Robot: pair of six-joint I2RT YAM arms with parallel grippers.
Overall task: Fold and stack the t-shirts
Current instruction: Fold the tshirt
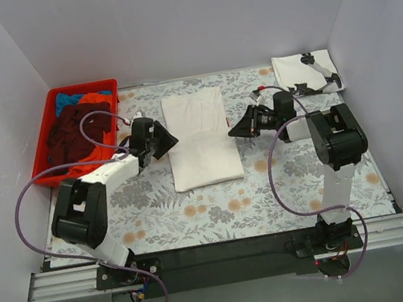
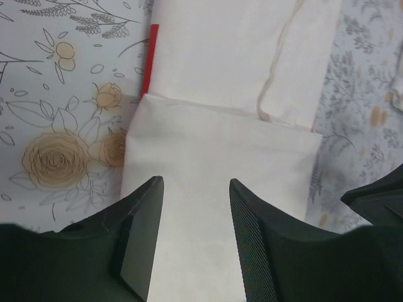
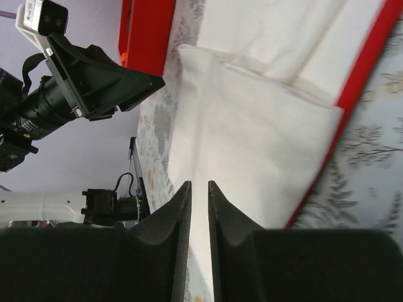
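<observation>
A white t-shirt (image 1: 201, 139) lies folded into a long rectangle in the middle of the flowered mat, its near half doubled over. A red print shows along its edge (image 3: 359, 75). My left gripper (image 1: 167, 139) hovers at the shirt's left edge, open and empty, with the white cloth (image 2: 220, 151) below the jaws (image 2: 194, 181). My right gripper (image 1: 234, 132) is at the shirt's right edge. Its jaws (image 3: 199, 184) stand almost shut with a thin gap and nothing between them, over the cloth (image 3: 252, 126). A folded white shirt with black print (image 1: 306, 73) lies at the back right.
A red plastic crate (image 1: 41, 146) stands at the back left with maroon (image 1: 73, 137), orange (image 1: 94, 99) and blue (image 1: 67, 99) shirts heaped inside. White walls close in on three sides. The left arm's cable loops over the mat by the crate.
</observation>
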